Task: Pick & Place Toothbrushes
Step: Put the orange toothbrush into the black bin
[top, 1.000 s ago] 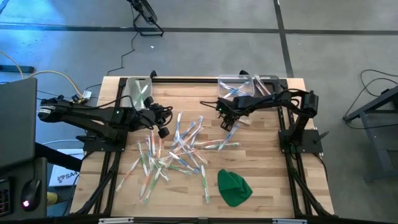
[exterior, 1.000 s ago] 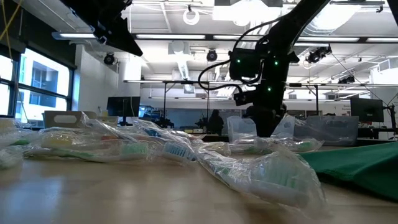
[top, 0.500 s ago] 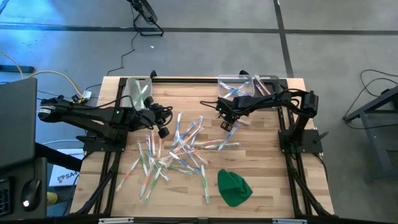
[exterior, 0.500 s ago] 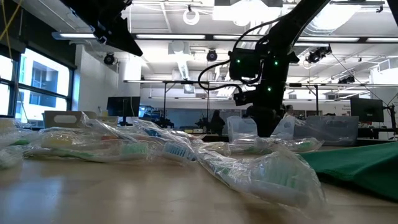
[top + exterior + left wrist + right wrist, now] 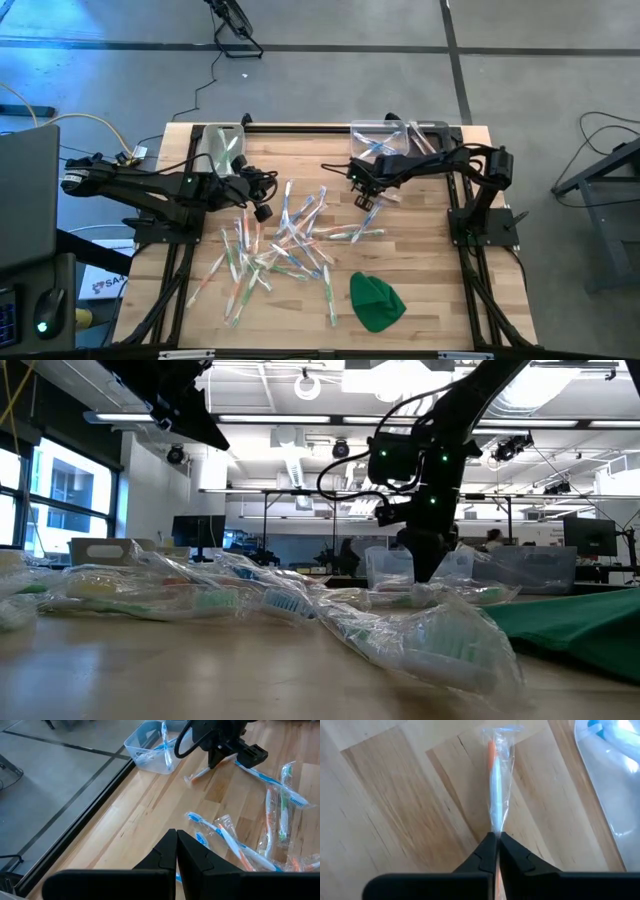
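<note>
Many wrapped toothbrushes (image 5: 285,245) lie scattered on the middle of the wooden table. One of them, with an orange accent (image 5: 495,780), lies apart near the right clear bin (image 5: 395,138), and my right gripper (image 5: 366,200) is shut on it. My left gripper (image 5: 176,837) is shut and holds nothing. It hovers at the left of the pile (image 5: 258,208), near the left clear bin (image 5: 222,145). Both bins hold toothbrushes. My right gripper pinches the orange-accented toothbrush in its clear wrapper (image 5: 496,826) between its two fingers, near its middle. The fingers come from above, pointing down. The rest of the toothbrush (image 5: 199,773) runs out on both sides of the fingers and lies flat on the table.
A green cloth lump (image 5: 376,300) sits near the front edge, right of the pile. Bare wood lies between the pile and the two bins at the far edge. In the low view, wrapped toothbrushes (image 5: 400,630) fill the foreground.
My right gripper has shut on the orange-accented toothbrush; in the low view its lower end stands narrower than a second ago. The arm has barely shifted, and the toothbrush stays on the table.
</note>
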`<action>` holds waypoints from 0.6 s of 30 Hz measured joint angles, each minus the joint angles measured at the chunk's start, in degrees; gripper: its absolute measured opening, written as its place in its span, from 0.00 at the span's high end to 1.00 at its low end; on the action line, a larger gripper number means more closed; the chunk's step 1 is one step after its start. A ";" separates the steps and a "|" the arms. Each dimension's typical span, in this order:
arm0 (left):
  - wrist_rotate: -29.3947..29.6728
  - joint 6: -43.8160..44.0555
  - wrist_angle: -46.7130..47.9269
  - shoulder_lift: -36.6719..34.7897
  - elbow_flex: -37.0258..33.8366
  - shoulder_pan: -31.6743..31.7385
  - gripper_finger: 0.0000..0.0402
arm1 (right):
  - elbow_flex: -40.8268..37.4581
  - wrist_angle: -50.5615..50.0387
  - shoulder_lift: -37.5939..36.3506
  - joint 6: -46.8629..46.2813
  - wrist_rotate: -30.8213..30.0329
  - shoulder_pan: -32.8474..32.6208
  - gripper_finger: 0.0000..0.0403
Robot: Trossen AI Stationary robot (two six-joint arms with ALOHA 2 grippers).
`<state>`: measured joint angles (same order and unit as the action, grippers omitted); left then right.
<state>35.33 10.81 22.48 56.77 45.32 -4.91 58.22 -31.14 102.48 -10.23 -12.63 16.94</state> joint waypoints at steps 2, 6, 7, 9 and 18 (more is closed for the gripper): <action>0.00 0.00 0.00 0.00 0.00 0.00 0.99 | -0.02 -0.02 0.00 0.19 -1.15 -0.53 0.99; 0.00 0.00 0.00 0.00 0.00 0.00 0.99 | -0.04 -0.13 -0.06 1.25 -2.31 -1.41 0.99; 0.00 0.00 0.00 0.00 0.00 0.00 0.99 | -0.09 -0.26 -0.31 1.26 -2.19 -1.59 0.99; 0.00 0.00 0.00 0.00 0.00 0.02 0.99 | -0.18 -0.40 -0.79 1.26 -2.05 -1.99 0.99; 0.00 0.00 0.02 0.00 0.00 0.02 0.99 | -0.20 -0.36 -8.58 1.24 -2.87 -3.11 0.99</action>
<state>35.33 10.81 22.50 56.77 45.32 -4.89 58.02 -31.50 93.89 -8.99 -15.50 13.83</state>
